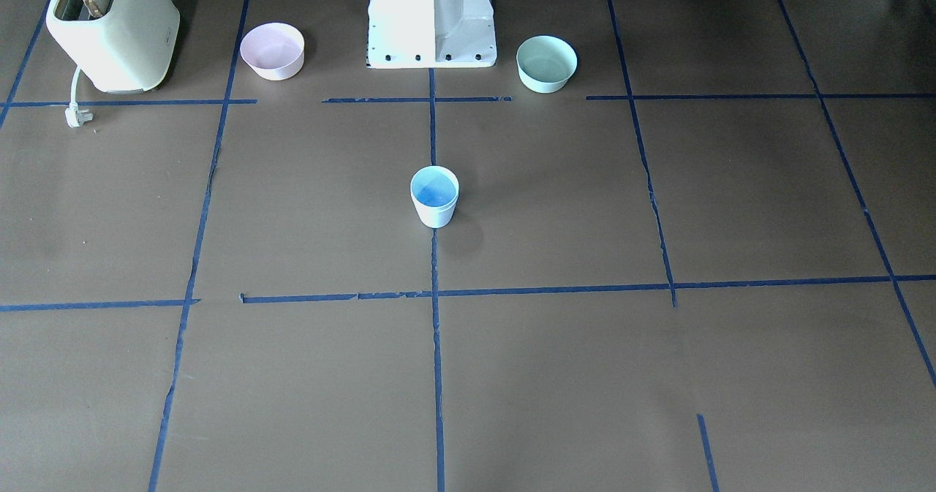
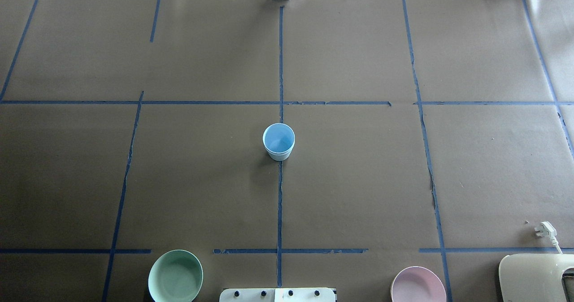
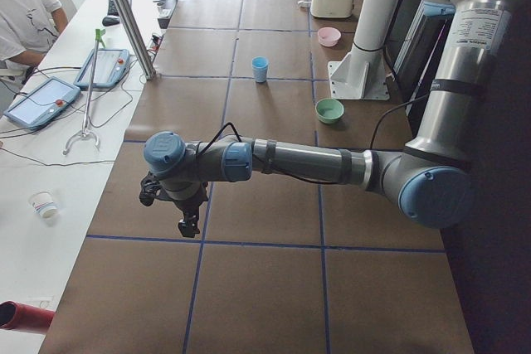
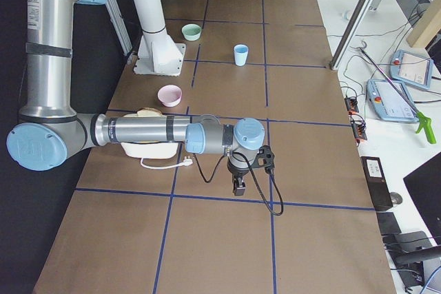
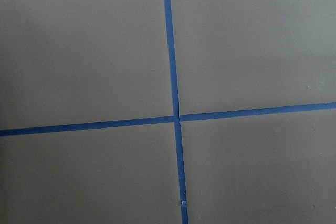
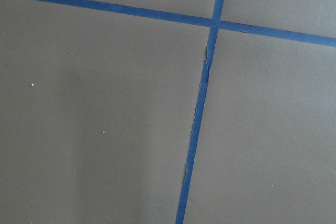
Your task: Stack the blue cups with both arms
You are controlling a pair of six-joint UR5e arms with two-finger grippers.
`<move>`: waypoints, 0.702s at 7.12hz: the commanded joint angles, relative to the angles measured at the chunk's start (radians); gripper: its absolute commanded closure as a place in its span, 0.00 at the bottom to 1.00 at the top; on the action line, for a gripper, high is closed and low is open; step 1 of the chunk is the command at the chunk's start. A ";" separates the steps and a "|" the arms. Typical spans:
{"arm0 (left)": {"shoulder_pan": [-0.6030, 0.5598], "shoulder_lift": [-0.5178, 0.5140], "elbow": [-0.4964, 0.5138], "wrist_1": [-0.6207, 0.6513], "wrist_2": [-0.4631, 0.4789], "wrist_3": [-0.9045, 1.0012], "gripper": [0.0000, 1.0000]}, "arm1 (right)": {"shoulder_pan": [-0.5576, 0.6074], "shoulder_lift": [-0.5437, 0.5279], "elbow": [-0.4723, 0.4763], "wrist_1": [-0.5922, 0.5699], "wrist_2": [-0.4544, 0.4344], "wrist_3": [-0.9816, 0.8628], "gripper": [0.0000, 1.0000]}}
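One pale blue cup [image 1: 434,197] stands upright on the centre tape line in the middle of the table, also in the overhead view [image 2: 278,141] and both side views [image 3: 260,69] [image 4: 240,54]. I cannot tell whether a second cup sits inside it; no separate second cup shows. The left arm [image 3: 299,162] reaches out far from the cup, its gripper [image 3: 189,225] pointing down over bare table. The right arm [image 4: 145,131] does the same at the other end, gripper [image 4: 238,185] pointing down. Both grippers show only in the side views, so I cannot tell if they are open or shut. The wrist views show only paper and tape.
A pink bowl [image 1: 272,51] and a mint-green bowl [image 1: 546,63] flank the white pedestal base [image 1: 431,20]. A cream toaster [image 1: 113,28] with a loose plug [image 1: 74,115] stands at the robot's right. An operator [image 3: 25,6] sits beyond the table.
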 commanded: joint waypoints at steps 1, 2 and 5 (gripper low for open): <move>0.000 0.020 -0.005 0.005 0.001 0.069 0.00 | 0.008 0.007 0.000 0.000 0.000 0.001 0.00; 0.000 0.021 -0.007 0.005 0.001 0.073 0.00 | 0.008 0.011 -0.002 0.000 0.000 0.004 0.00; -0.002 0.059 -0.045 0.006 0.001 0.110 0.00 | 0.008 0.021 -0.002 0.000 0.000 0.010 0.00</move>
